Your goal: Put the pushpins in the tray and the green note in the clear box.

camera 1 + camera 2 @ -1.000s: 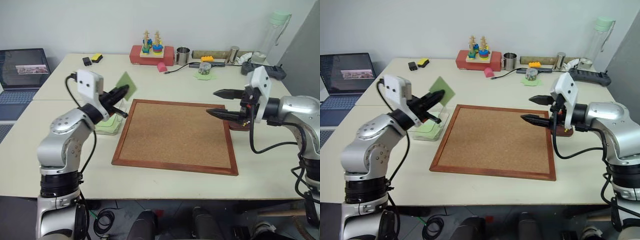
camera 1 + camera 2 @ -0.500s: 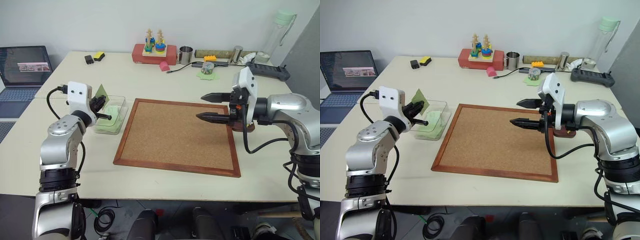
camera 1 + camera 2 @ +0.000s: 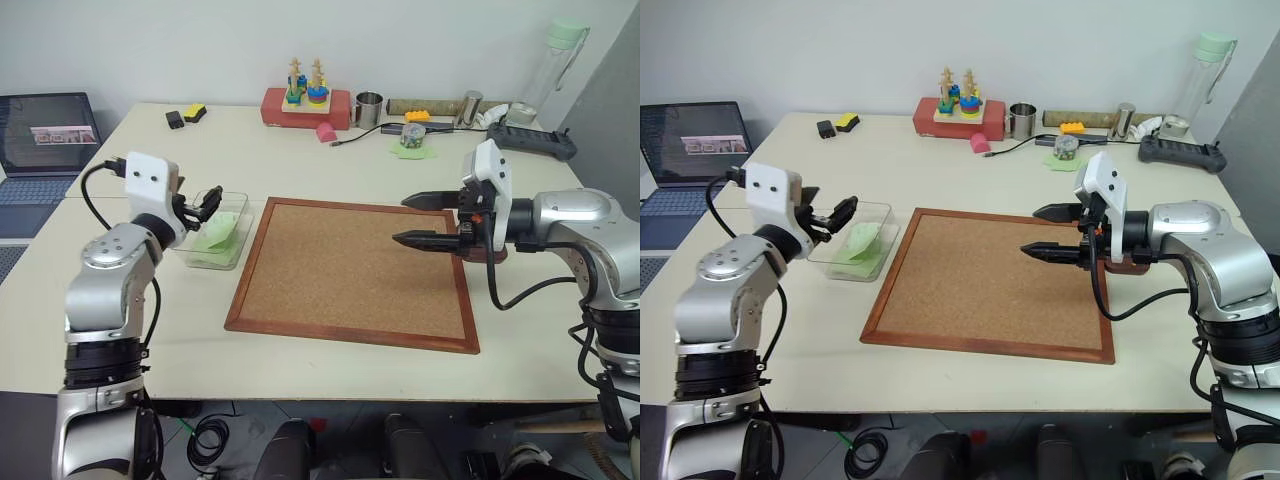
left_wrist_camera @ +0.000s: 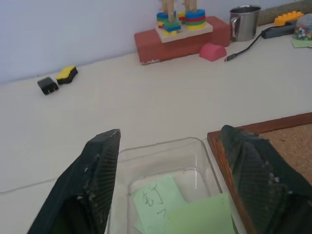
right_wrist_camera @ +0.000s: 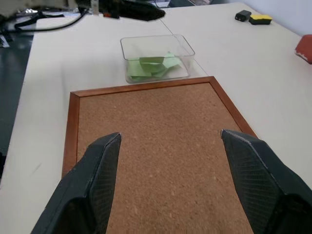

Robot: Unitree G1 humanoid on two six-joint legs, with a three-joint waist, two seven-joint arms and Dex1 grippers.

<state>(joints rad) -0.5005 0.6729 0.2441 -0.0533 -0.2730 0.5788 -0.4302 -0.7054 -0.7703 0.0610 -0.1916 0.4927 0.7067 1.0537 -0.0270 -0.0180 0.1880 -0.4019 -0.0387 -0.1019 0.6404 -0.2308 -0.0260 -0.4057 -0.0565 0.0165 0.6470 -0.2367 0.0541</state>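
Matte beige table (image 3: 330, 160), grainy corkboard (image 3: 350, 270), thin green note (image 3: 860, 240) in clear box (image 3: 883, 209)

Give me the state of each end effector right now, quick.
Left end effector: open, holding nothing, above the clear box with the green note inside.
Right end effector: open, empty, over the corkboard.

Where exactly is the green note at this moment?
In the left eye view the green note lies inside the clear box on the robot's left, beside the corkboard, just ahead of the open left gripper.
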